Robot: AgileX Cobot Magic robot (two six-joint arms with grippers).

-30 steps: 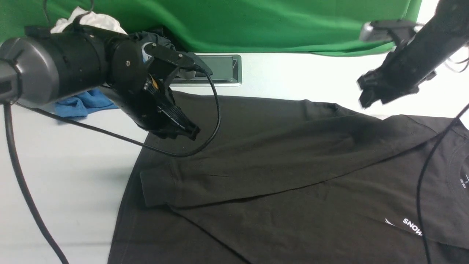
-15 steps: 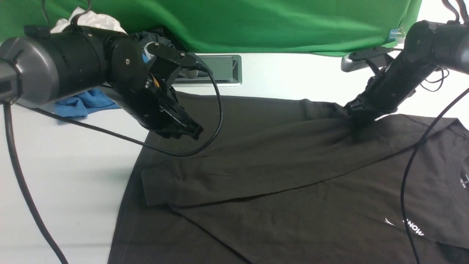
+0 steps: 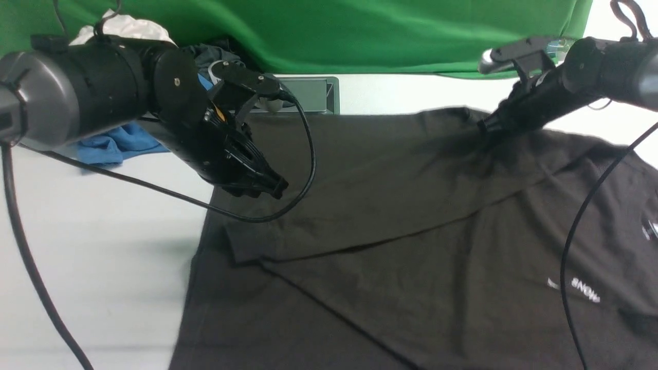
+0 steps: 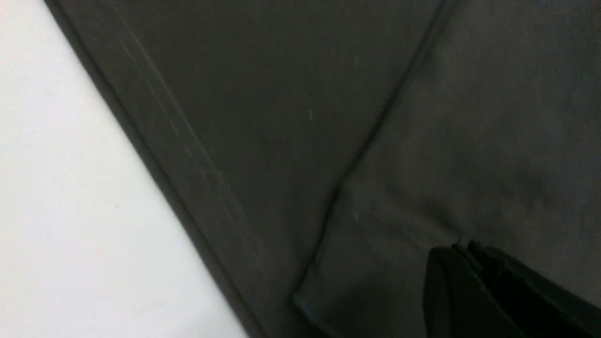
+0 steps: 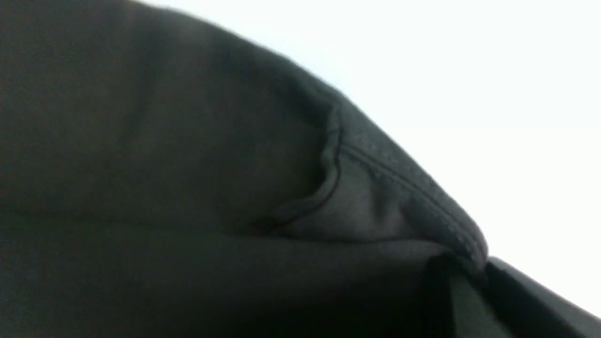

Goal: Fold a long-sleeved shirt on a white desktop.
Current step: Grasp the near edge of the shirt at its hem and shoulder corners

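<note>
Tenting at shoulder, black long-sleeved shirt [image 3: 411,241], sleeve [image 3: 360,216] folded across

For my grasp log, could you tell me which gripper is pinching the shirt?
The right gripper: its jaws are shut on a raised fold of the shirt. The left gripper, also shut, holds nothing.

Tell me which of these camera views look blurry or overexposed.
Front view: mostly sharp, but the long-sleeved shirt is smeared toward the right, its white logo smudged. Left wrist view: dim, fairly sharp, stitching visible beside the white desktop. Right wrist view: soft focus, the background blown out to white.
</note>
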